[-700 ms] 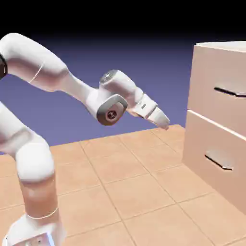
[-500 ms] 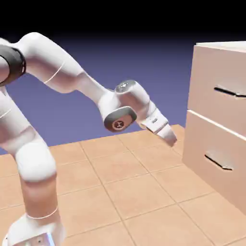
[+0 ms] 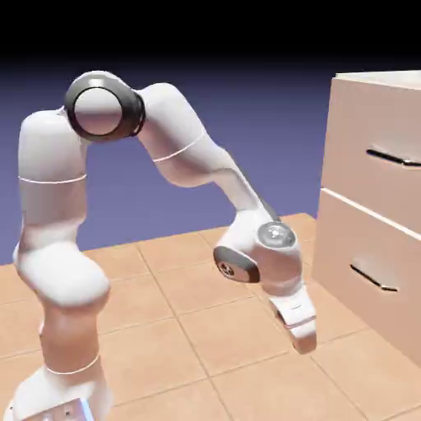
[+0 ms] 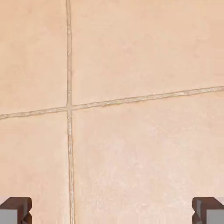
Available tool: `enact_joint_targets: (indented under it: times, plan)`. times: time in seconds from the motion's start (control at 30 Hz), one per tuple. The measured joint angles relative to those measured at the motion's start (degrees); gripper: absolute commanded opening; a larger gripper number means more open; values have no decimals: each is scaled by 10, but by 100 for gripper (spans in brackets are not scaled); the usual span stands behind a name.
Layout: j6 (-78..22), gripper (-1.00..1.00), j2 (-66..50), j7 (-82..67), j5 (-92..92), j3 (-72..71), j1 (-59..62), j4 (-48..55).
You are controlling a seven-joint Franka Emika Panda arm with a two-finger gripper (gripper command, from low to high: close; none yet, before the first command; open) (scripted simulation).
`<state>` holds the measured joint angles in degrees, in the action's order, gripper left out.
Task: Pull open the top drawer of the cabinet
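- Change noted: my gripper point(image 3: 304, 341) sits lower than a moment ago, at the lower right of the exterior frame, pointing steeply down; my elbow point(image 3: 103, 111) is further into the upper left.
- Tool state: open, fingertips point(image 4: 15, 210) wide apart at the bottom corners of the hand frame, nothing between them.
- Task item: the top drawer point(image 3: 353, 131) of the cabinet point(image 3: 386, 79) is at the upper right, shut, its handle point(image 3: 395, 157) untouched.
- Finding: this descent leaves me below handle height, facing floor tiles point(image 4: 144, 52). In my judgement the approach is yet to be made; I need to rise and turn toward the handle.
- Markings: a small mark on my wrist cap point(image 3: 228, 269), illegible; no brand or label readable.
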<state>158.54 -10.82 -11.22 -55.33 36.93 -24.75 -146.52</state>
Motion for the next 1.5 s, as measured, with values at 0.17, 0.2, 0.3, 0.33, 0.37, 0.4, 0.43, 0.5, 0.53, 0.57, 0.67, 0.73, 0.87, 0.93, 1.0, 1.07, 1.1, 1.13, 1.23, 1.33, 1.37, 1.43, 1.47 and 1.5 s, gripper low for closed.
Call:
enact_joint_targets:
  times: [0.17,0.2,0.3,0.33,0.37,0.4,0.43,0.5,0.53,0.57,0.67,0.73,0.87,0.93,1.0,1.07,1.1,1.13,1.23,1.33,1.37,1.43,1.47,1.5]
  plan:
    - [-35,0,-98,-121,-125,83,-54,33]
    - [-42,0,-117,-145,-150,100,-65,39]
    - [-63,0,-176,-218,-224,150,-98,59]
    - [-70,0,-196,-242,-249,166,-108,65]
    - [-77,0,-215,-266,-274,183,-119,72]
    - [-84,0,-235,-290,-299,200,-130,78]
    - [-91,0,-255,-314,-324,216,-141,85]
    - [-104,0,-294,-363,-374,249,-163,98]
    - [-111,0,-313,-387,-399,266,-173,104]
    - [-118,0,-333,-411,-424,283,-184,111]
    - [-139,0,-392,-483,-498,333,-217,130]
    - [-153,0,-431,-532,-548,366,-238,143]
    - [-181,0,-509,-628,-648,432,-282,170]
    - [-195,0,-548,-677,-698,466,-303,183]
    - [-209,0,-587,-725,-748,499,-325,196]
    - [-223,0,-627,-773,-797,532,-347,209]
    - [-230,0,-646,-798,-822,549,-358,215]
    - [-237,0,-666,-822,-847,565,-368,222]
    - [-258,0,-724,-894,-922,615,-401,241]
    - [-279,0,-783,-967,-997,665,-433,261]
    - [-285,0,-803,-991,-1022,682,-444,267]
    - [-288,0,-826,-1019,-1053,701,-448,291]
    - [-280,0,-824,-1017,-1055,700,-435,312]
    - [-272,0,-823,-1014,-1056,699,-422,333]
